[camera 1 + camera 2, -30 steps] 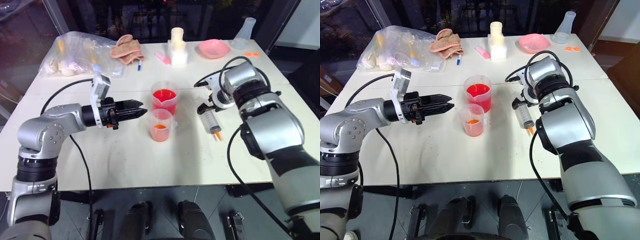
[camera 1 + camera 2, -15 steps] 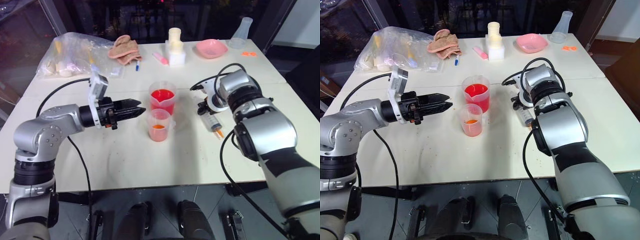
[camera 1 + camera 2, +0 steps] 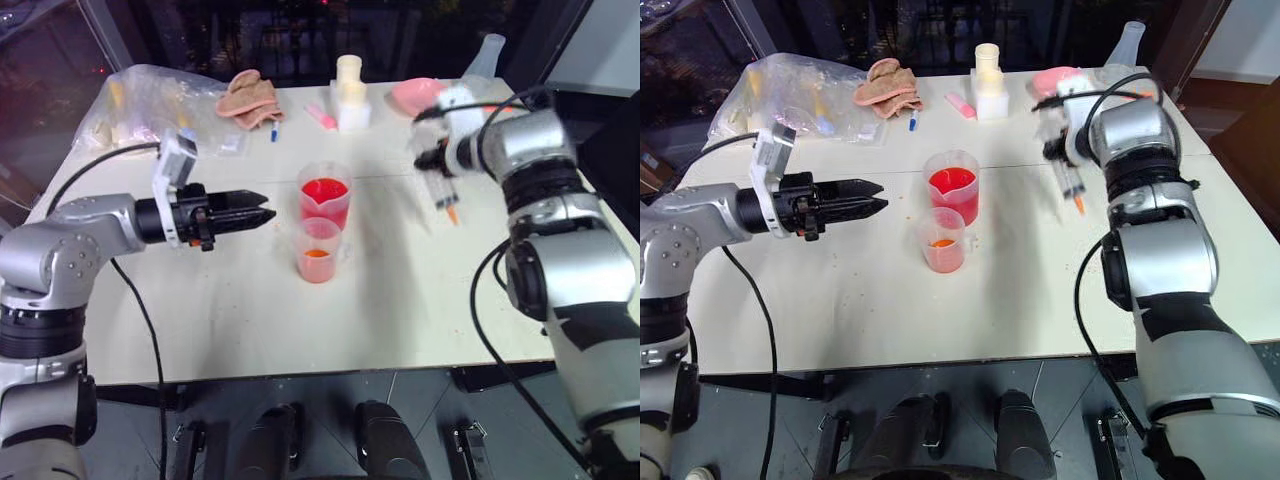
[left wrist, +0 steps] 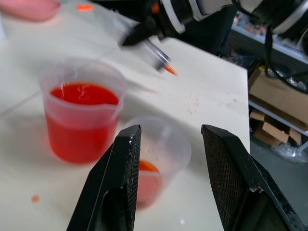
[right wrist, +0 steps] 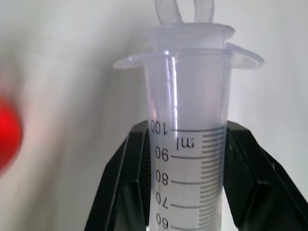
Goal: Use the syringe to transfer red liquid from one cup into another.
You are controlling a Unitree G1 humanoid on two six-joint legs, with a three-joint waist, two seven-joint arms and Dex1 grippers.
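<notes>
- The right gripper (image 5: 185,159) is clenched on the barrel of the syringe (image 3: 1071,183), its 2 fingers pressing either side near the top of the scale; the syringe hangs in the air with its orange tip down, off to the right of the taller cup (image 3: 326,197) and well apart from it.
- The left gripper (image 3: 246,212) is released and grasps nothing; it points level at the taller cup from the left, with a gap between them.
- The taller cup is well filled with red liquid (image 3: 325,189). The smaller cup (image 3: 318,249) stands just in front of it, very close, with only a little orange-red liquid (image 3: 318,254) at its bottom.
- Risk: the barrel is smooth and held by 2 pads only, so I judge it could swivel or slip in the grip while being carried.
- Risk: the 2 cups stand so close that a tip lowered off-centre could catch a rim and tip one over.
- Risk: the plunger looks fully pressed in, and no finger is on it; drawing liquid likely needs the other gripper.
- Risk: the left gripper, level with the taller cup, could knock it if it advances.
- Writing: the barrel reads "ml" with 100, 90, 80, 70 and 60 beside the graduation lines. No brand is legible.
</notes>
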